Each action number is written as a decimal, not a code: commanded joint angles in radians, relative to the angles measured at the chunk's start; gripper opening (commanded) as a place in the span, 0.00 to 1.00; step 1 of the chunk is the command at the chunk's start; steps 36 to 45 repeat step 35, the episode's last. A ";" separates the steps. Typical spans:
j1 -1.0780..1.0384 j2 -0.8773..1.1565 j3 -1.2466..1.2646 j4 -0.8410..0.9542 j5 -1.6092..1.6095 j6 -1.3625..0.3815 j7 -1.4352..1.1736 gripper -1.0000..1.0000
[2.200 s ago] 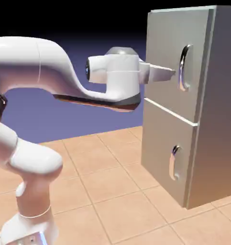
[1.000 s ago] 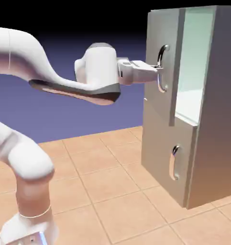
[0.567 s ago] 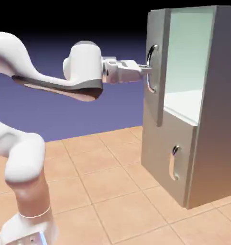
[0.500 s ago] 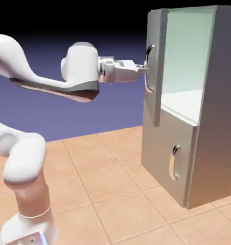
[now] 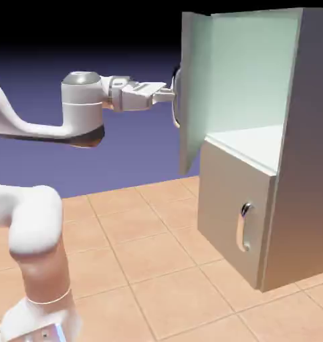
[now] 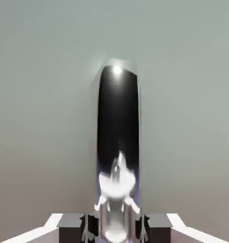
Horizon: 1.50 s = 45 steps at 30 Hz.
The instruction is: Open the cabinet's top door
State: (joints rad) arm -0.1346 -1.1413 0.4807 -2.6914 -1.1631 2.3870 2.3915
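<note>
Where the gripper was: its two fingertips, pinched narrow, held the long curved handle (image 6: 117,114) between them; in the exterior view the gripper (image 5: 172,95) met that handle from the left.
Top door: the top door (image 5: 194,93) stood swung well out from the cabinet (image 5: 307,167), its pale inner face toward the exterior view's right.
Upper compartment: the pale interior (image 5: 252,73) showed, with a white base (image 5: 251,141) at its bottom.
Lower door: the lower door (image 5: 221,194) was closed, its shorter handle (image 5: 241,228) upright near the right edge.
Arm: the white arm (image 5: 82,110) reached in from the exterior view's left.
Floor: tan tiles (image 5: 150,267) lay beneath.
</note>
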 commanded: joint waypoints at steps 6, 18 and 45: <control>0.011 -0.002 0.176 0.075 0.183 -0.262 -0.039 0.00; -0.212 0.068 0.554 0.427 0.451 -0.777 -0.075 0.00; -0.730 0.026 0.881 1.023 0.612 -1.282 -0.195 0.00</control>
